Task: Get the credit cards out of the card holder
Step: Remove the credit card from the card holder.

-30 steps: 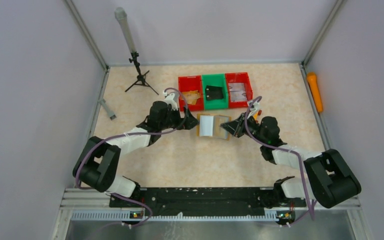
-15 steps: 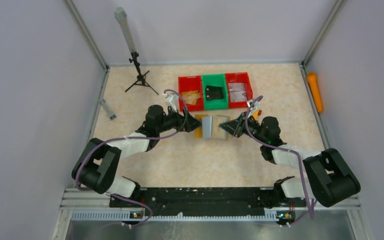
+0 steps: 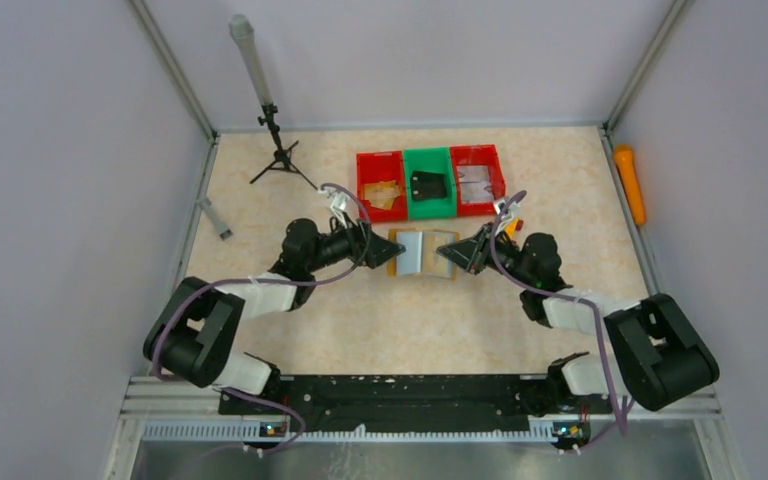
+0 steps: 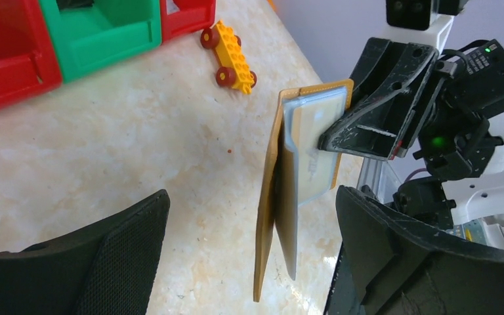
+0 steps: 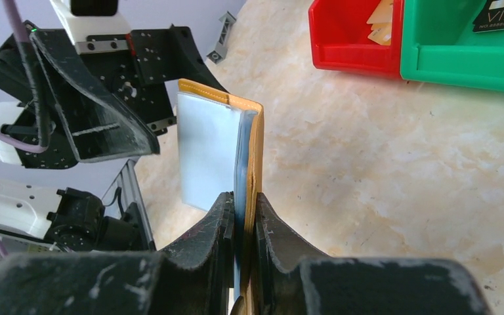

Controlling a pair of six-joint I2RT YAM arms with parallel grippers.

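- Beige marbled tabletop in a grey-walled cell; a row of bins sits beyond both claws.
- Risk, left: the left claw is lined up wide on the card holder. If a finger bumps the free flap instead of straddling it, the holder gets shoved or twisted in the other claw's pinch.
- Risk, middle: one pale card looks to be behind a clear sleeve. Pinching sleeve and card together would likely drag the whole holder rather than slide the card out.
- Risk, right: the right claw has only one flap, near its edge. A hard pull from the left could strip the holder out of it.
- Left claw: jaws wide apart, empty, touching nothing I can see. The holder stands on edge just ahead of it, between the fingertips' lines.
- Card holder: open like a book, spine away from the right claw. Can't tell whether its lower edge rests on the table.
- Right claw: jaws nearly closed, clamped on the holder's flap, brown cover on one finger, sleeve on the other.
- Credit cards already out lie in the green bin, ahead of the right claw.
- Toy block: ahead of the left claw, past the holder, not touching it.
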